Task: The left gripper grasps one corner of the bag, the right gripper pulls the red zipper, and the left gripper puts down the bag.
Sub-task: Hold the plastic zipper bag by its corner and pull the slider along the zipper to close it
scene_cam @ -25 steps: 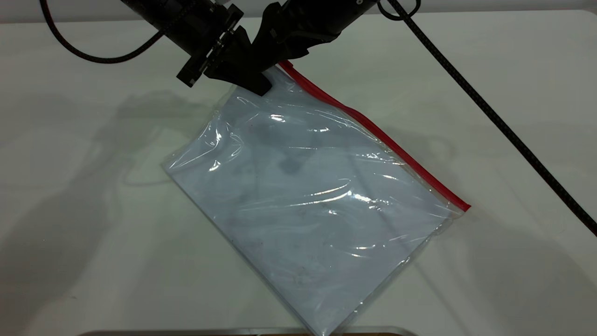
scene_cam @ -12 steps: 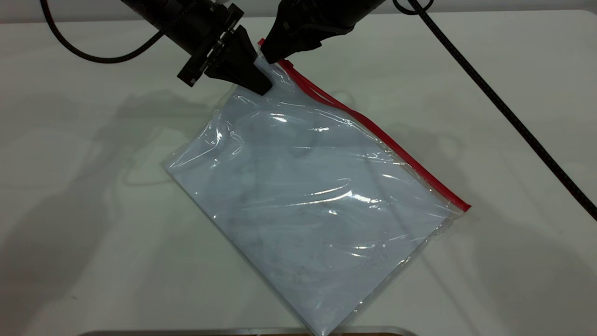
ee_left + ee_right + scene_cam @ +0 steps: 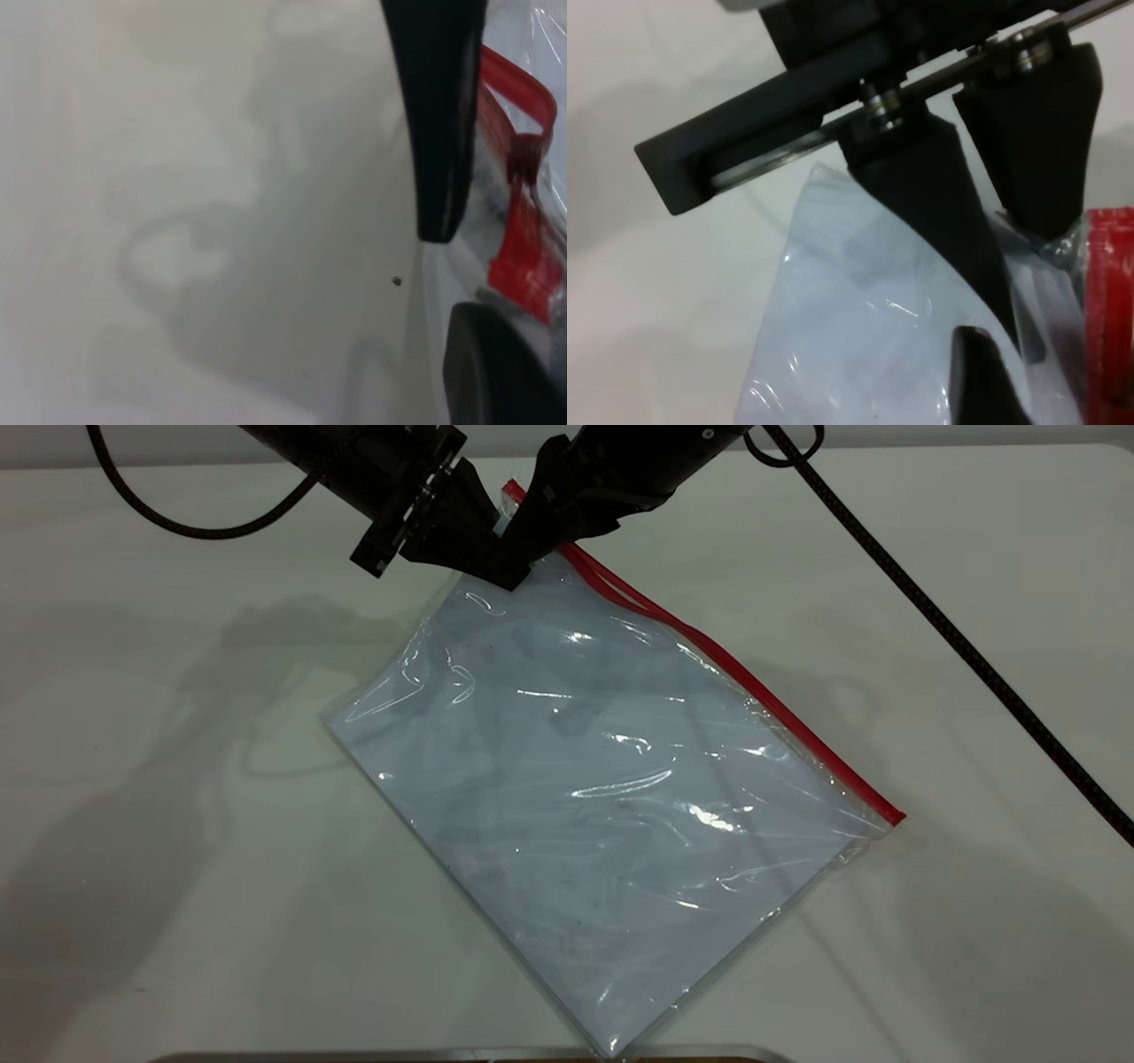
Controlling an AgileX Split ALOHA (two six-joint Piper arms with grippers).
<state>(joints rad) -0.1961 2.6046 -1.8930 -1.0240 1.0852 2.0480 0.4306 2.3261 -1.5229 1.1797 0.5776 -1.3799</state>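
Table (image 3: 177,824) carries the bag (image 3: 602,779), which lies slanted across its middle, one top corner raised toward the arms at the far edge. Zipper (image 3: 753,691) runs along the bag's long right-hand edge, and near that raised corner the red strip splits into two strands, so the mouth looks partly open there. Left gripper (image 3: 500,567) is clamped on the bag's top corner; the right wrist view shows its two fingers (image 3: 921,204) pinching the plastic between them. Right gripper (image 3: 536,545) sits just beside it at the zipper's upper end, but its fingers are still closing and have not yet gripped the slider (image 3: 524,164). Judging the step: it's the zipper pull. To do it well, the left should hold the corner taut, and the right should travel straight along the red strip toward the far corner, staying low so the bag doesn't buckle or slip free.
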